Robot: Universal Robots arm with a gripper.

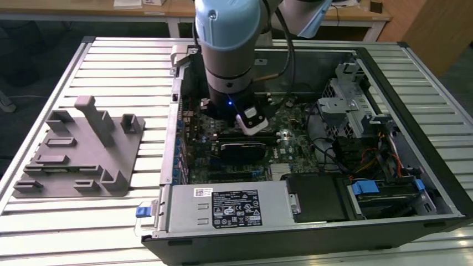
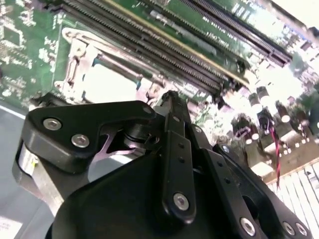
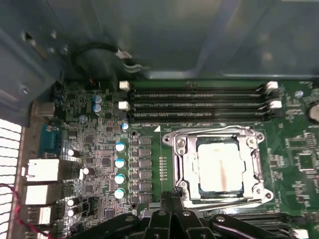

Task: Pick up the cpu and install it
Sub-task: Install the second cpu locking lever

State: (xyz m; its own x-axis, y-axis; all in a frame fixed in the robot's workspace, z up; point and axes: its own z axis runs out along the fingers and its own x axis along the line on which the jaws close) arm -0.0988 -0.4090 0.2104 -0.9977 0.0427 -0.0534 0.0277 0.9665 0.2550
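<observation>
gripper (image 3: pixel 172 195): black jointed metal fingers pressed together, holding nothing, just beside the socket's corner | cpu (image 3: pixel 221 167): flat square, silvery top with a brownish streak, seated in the shiny steel socket frame (image 3: pixel 181 164) on the green motherboard (image 3: pixel 99 164)

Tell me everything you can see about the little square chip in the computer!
The chip is a flat square with a pale, silvery metal-looking top and a faint brownish streak down its middle. It lies level inside a shiny metal frame on the green board, below the long black slots. In the second wrist view it shows as a pale square beyond the gripper, which hangs close by without touching it.
</observation>
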